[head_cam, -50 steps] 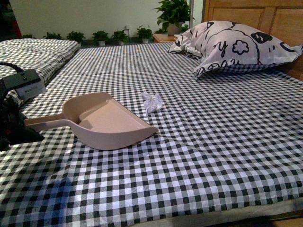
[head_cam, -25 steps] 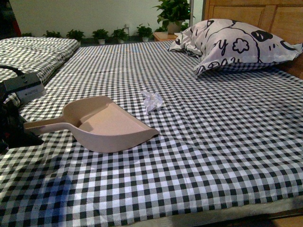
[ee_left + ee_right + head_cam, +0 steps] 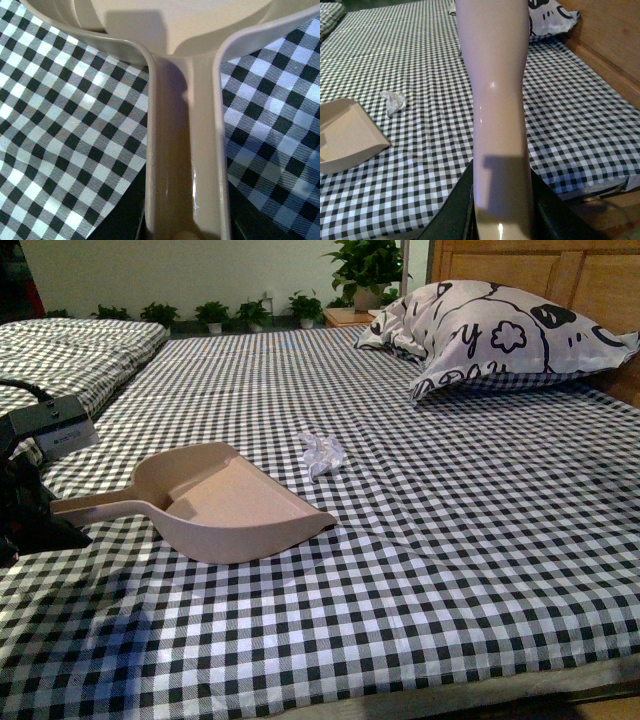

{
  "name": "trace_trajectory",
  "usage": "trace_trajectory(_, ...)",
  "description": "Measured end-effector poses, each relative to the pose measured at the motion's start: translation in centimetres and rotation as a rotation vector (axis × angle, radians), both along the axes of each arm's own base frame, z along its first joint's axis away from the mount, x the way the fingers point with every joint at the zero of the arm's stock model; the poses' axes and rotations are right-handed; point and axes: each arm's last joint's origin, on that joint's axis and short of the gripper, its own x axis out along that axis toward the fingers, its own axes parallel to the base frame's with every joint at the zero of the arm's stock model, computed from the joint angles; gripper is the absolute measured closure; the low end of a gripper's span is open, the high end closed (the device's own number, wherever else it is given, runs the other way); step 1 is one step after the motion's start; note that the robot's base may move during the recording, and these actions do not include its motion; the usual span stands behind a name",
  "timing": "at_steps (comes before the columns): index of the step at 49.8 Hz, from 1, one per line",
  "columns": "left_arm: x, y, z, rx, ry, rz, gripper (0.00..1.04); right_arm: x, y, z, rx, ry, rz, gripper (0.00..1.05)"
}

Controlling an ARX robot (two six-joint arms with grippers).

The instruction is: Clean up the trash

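The trash (image 3: 322, 452), a small crumpled white wad, lies on the checked bed (image 3: 450, 540) just beyond the open mouth of the beige dustpan (image 3: 230, 502), not touching it and well short of the pillow (image 3: 500, 335). The left claw (image 3: 186, 227) is closed around the dustpan's handle. The right claw (image 3: 502, 220) grips a long pale handle (image 3: 495, 90) — what tool it belongs to cannot be told.

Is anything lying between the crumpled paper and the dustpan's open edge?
Nothing visible does. The paper wad lies on bare checkered sheet just past the open edge of the dustpan. The beige handle in the right gripper is clear of that gap.
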Motion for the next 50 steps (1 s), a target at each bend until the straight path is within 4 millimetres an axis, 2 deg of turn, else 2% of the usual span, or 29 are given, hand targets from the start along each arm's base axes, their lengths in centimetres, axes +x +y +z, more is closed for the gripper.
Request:
trace_trajectory(22, 0.0, 0.0, 0.0, 0.002, 0.0, 0.0, 0.79, 0.0, 0.0, 0.0, 0.0, 0.0, 0.0, 0.84)
trace_trajectory(27, 0.0, 0.0, 0.0, 0.002, 0.0, 0.0, 0.79, 1.1, -0.4, -0.4, -0.077, 0.188, -0.098, 0.84)
trace_trajectory(33, 0.0, 0.0, 0.0, 0.003, -0.001, -0.001, 0.79, 5.9, -1.1, -0.6, -0.035, 0.276, -0.09, 0.84)
trace_trajectory(38, 0.0, 0.0, 0.0, 0.003, -0.001, -0.001, 0.79, 9.0, -1.0, -0.8, -0.037, 0.295, -0.069, 0.84)
trace_trajectory(50, 0.0, 0.0, 0.0, 0.003, -0.001, -0.001, 0.79, 20.1, 2.4, -2.7, -0.053, 0.392, 0.13, 0.84)
